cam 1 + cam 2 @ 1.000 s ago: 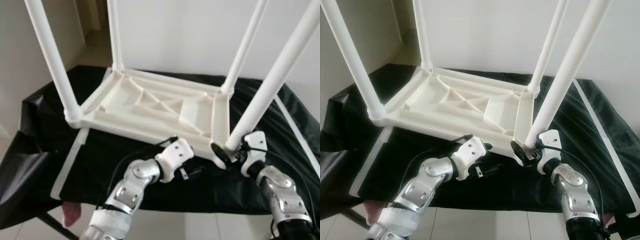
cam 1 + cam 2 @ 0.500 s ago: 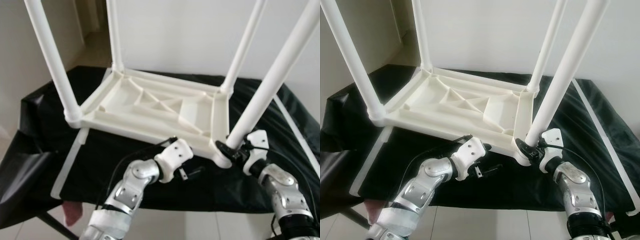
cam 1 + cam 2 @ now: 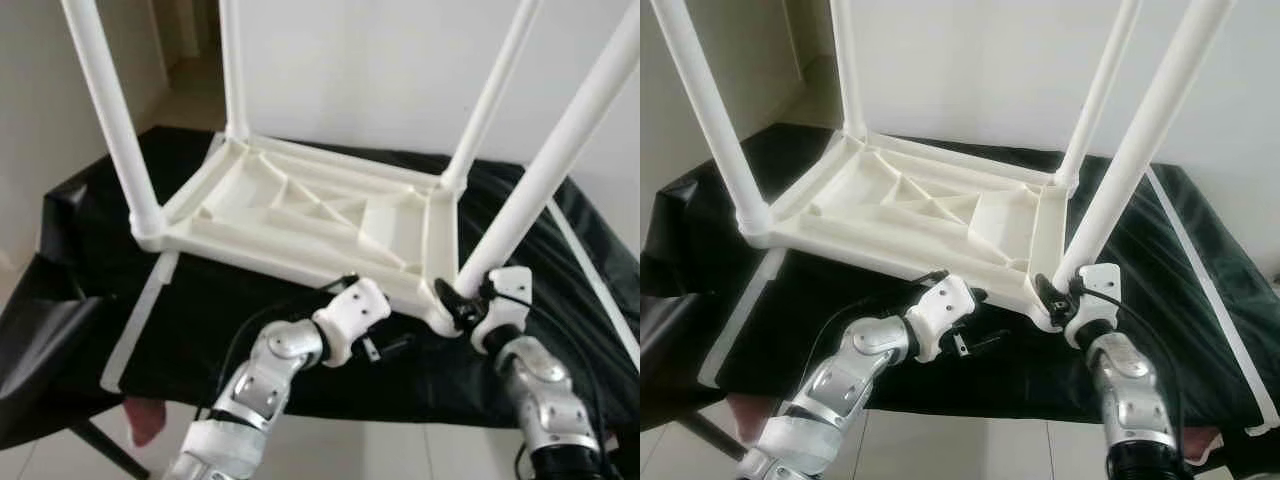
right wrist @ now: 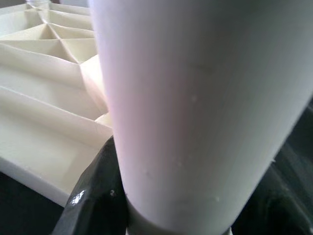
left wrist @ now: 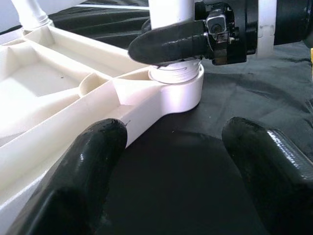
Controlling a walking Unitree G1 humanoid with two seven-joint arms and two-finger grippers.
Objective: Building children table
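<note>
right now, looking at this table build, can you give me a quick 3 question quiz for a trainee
1. True or false: the white table lies upside down on the black cloth, legs pointing up.
2. Which hand is closed around the near right leg just above its socket? A) left hand B) right hand C) neither
3. Fill in: the left hand is ____, its fingers beside the table's near edge with nothing between them.

Key:
1. True. All four legs stand up from the ribbed underside.
2. B. The right hand grips that leg at the corner socket.
3. Open.
</note>
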